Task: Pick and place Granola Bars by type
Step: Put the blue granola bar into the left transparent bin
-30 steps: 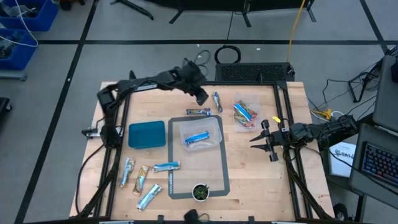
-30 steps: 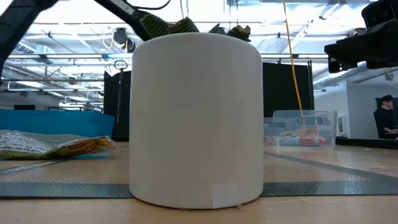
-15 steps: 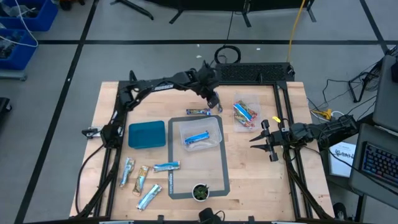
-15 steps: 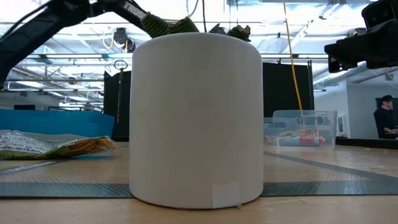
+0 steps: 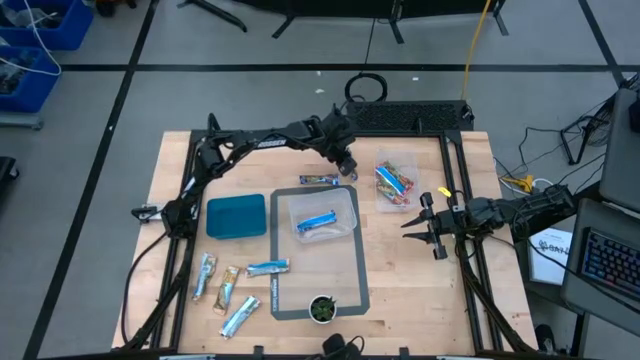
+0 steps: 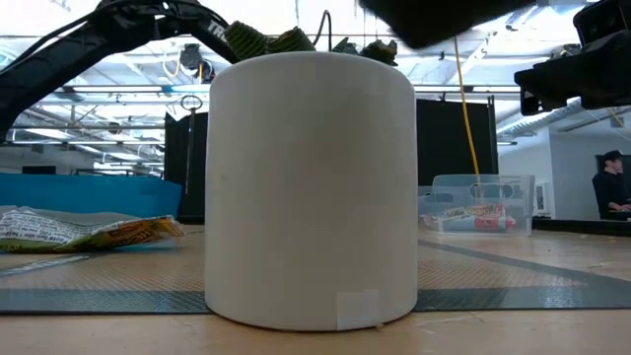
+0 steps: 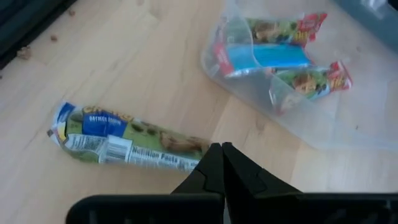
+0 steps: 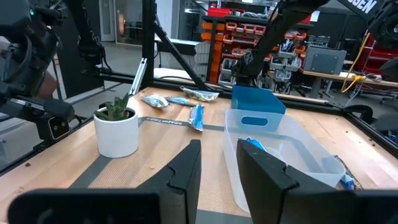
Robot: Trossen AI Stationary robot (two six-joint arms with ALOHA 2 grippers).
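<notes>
Here, the left hand [image 5: 347, 161] is hovering closed near the surface's [image 5: 420, 290] far edge, above a granola bar [image 7: 127, 140]; beside it a clear bin [image 5: 397, 184] is holding three bars. The right hand [image 5: 424, 226], fingers parted and empty, is waiting rightward.

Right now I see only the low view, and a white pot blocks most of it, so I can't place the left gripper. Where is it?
Observer: The left gripper is low over the far side of the table, just left of a clear tub that holds blue-and-red bars.
Operator: Is it holding anything?
Observer: Its fingers are shut, with the tips at the end of a loose bar lying flat. Whether they pinch the wrapper, I can't tell.
Operator: And the right gripper?
Observer: The right gripper is open and empty, near the table's right edge.
</notes>
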